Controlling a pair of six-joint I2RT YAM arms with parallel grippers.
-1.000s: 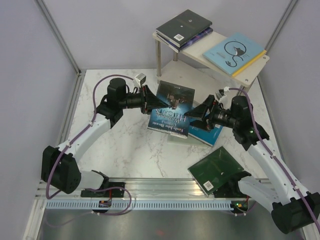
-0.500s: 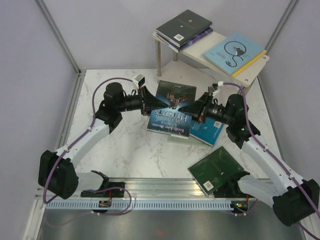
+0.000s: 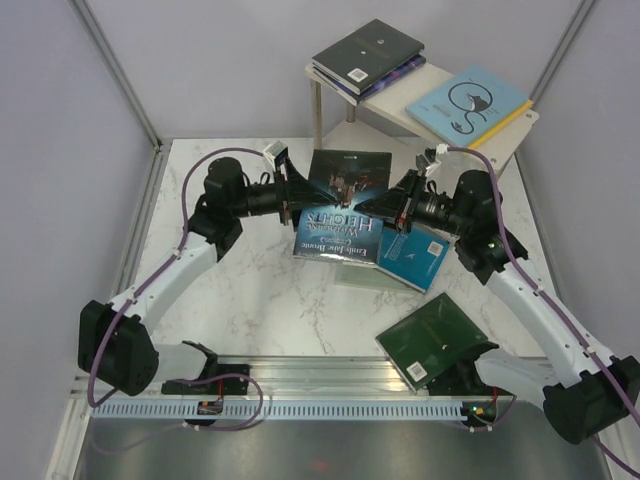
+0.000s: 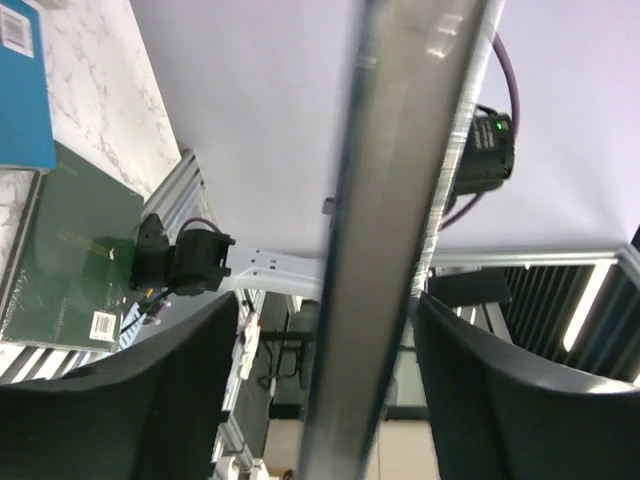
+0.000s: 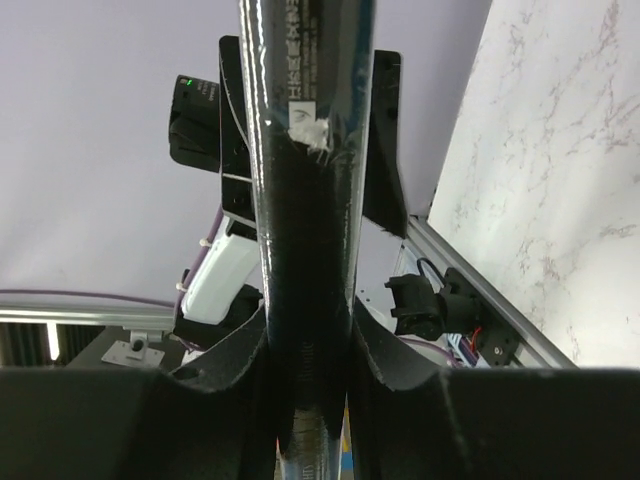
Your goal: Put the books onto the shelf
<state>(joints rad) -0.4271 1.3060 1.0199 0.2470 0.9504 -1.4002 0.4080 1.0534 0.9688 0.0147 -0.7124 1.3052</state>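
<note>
right gripper (image 3: 392, 212) has clamped one edge of the glossy dark blue paperback (image 3: 345, 200) since a second ago; left gripper (image 3: 297, 200) has opened wide round the other. the book hangs over the white marble table (image 3: 250, 280), short of the cream two-tier shelf (image 3: 398, 103). i would slide the left arm straight off before lifting.

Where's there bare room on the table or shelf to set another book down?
Open marble front-left on the table, between the left arm and the rail. On the shelf, a strip between the dark stack and cyan book, and the lower tier. Centre-right is crowded: held book, blue book, green book.
</note>
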